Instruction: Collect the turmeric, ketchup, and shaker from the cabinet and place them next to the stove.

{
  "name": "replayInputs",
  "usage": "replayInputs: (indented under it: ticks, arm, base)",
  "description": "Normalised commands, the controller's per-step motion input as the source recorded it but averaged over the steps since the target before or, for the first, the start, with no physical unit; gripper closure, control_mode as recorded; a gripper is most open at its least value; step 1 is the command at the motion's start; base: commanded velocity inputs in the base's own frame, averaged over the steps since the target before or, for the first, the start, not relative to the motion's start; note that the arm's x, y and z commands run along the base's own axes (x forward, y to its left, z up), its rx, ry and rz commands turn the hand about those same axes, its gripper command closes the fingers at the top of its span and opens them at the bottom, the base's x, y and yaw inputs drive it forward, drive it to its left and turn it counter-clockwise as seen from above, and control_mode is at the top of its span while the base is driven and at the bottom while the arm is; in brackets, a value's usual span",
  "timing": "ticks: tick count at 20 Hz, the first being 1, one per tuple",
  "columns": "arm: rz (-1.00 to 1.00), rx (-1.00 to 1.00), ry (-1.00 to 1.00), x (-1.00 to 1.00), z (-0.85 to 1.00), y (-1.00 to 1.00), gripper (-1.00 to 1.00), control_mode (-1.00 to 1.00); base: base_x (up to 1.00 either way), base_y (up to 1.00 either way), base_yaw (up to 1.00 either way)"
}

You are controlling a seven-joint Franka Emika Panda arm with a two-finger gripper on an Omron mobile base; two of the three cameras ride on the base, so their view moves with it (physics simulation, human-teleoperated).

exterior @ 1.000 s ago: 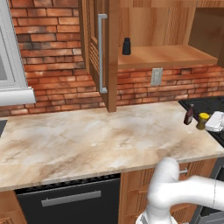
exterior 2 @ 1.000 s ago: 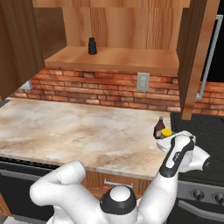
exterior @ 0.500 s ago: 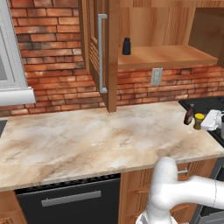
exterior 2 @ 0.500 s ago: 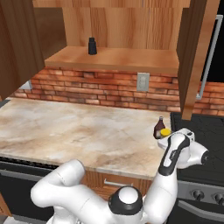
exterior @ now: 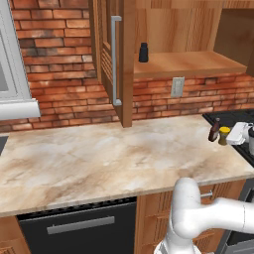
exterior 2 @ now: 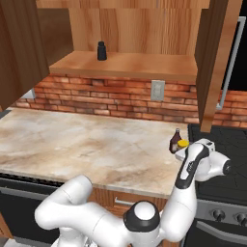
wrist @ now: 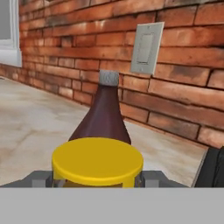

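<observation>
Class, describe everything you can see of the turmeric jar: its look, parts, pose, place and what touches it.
The turmeric is a small ochre jar with a broad, flat yellow cap. It stands upright on the marbled beige counter, close to the black stove. The taller dark maroon ketchup stands right behind it; whether they touch cannot be told. The end effector sits around the jar, its fingers on either side just under the cap.

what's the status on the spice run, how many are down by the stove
Gripper straddling turmeric, grip unclear. Ketchup right behind it on counter by stove. Shaker on cabinet shelf. Path clear.
</observation>
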Motion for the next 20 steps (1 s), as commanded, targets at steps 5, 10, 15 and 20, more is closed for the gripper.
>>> replayInputs:
  ticks: [5,10,15,20]
  arm:
    - [0.0,0.0,0.0,0.0,-0.38,-0.05,1.0,-1.0]
    - [0.0,0.0,0.0,-0.08,-0.37,0.0,1.0,-1.0]
    - [0.0,0.0,0.0,-0.09,-0.31,0.01,-1.0,-1.0]
    - [0.0,0.0,-0.03,-0.13,-0.03,0.0,-1.0,-1.0]
  base:
    - [0.0,0.0,0.0]
    - [0.0,0.0,0.0]
    - [0.0,0.0,0.0]
    - [0.0,0.0,0.0]
